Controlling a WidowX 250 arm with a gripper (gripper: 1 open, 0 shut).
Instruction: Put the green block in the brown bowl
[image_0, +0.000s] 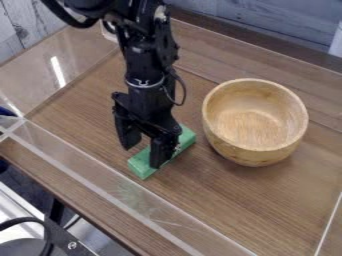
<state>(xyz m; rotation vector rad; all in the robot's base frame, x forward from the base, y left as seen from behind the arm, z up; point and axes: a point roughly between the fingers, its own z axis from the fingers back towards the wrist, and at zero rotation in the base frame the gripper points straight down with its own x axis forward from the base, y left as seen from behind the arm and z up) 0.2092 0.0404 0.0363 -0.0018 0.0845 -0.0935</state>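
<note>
The green block (144, 164) lies flat on the wooden table, just left of the brown bowl (255, 121). My gripper (144, 142) points straight down over the block's middle, open, with one finger on each side of the bar. The black fingers hide the middle of the block; only its near end and a bit of its far end (186, 138) show. I cannot tell whether the fingertips touch the table. The round light-brown wooden bowl stands upright and empty, a short gap to the right of the block.
A clear plastic wall (54, 160) runs along the table's front and left sides. Bare wooden tabletop (254, 210) stretches in front of the bowl and behind the arm.
</note>
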